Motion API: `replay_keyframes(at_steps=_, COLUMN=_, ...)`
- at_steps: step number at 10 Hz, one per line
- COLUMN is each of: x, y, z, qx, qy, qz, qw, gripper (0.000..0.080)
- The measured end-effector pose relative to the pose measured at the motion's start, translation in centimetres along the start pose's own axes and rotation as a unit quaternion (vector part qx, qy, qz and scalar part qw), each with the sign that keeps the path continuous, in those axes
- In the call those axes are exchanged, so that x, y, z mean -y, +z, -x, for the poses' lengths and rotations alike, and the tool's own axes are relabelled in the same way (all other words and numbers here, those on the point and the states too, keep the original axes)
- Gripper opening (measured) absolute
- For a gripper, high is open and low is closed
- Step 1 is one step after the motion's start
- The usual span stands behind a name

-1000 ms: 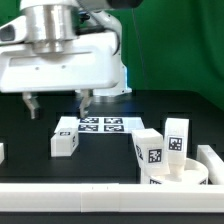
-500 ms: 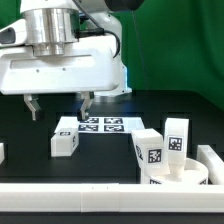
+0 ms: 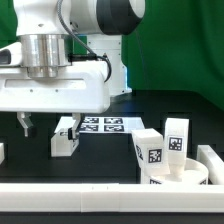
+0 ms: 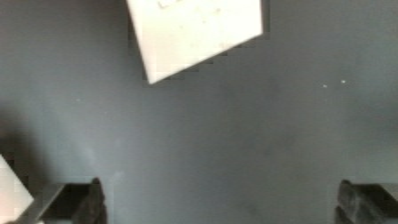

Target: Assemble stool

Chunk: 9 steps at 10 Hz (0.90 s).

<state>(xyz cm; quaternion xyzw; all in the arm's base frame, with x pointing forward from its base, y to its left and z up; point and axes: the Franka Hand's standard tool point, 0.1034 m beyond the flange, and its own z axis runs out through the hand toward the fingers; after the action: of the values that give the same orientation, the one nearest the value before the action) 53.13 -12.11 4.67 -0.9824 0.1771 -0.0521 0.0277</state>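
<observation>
My gripper (image 3: 47, 126) is open and empty, low over the black table at the exterior view's left. One finger (image 3: 70, 128) hangs right beside a loose white block leg (image 3: 64, 142) that lies on the table; the leg is outside the jaws. The round white seat (image 3: 182, 174) sits at the front right, with two tagged legs (image 3: 151, 151) (image 3: 177, 138) standing at it. In the wrist view the gripper (image 4: 222, 205) has only bare table between its fingers (image 4: 75, 200).
The marker board (image 3: 101, 124) lies behind the loose leg. A long white rail (image 3: 90, 190) runs along the front and turns up the right side (image 3: 212, 158). A white piece (image 3: 2, 152) shows at the left edge. A blurred white shape (image 4: 196, 35) lies ahead in the wrist view.
The gripper has moved down and a little toward the exterior view's left, so its fingers are now level with the loose leg. The parts have not moved.
</observation>
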Motion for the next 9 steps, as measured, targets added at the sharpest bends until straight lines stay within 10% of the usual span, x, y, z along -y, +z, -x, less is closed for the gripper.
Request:
replay_keyframes(at_steps=4, x=0.6, y=0.5, z=1.3, qx=0.128, qy=0.001, qz=-0.030, qw=0.991, gripper=0.0649)
replay_keyframes(at_steps=9, x=-0.1, y=0.5, z=1.0, qx=0.296, qy=-0.013, qz=-0.022, qw=0.955, gripper=0.0649)
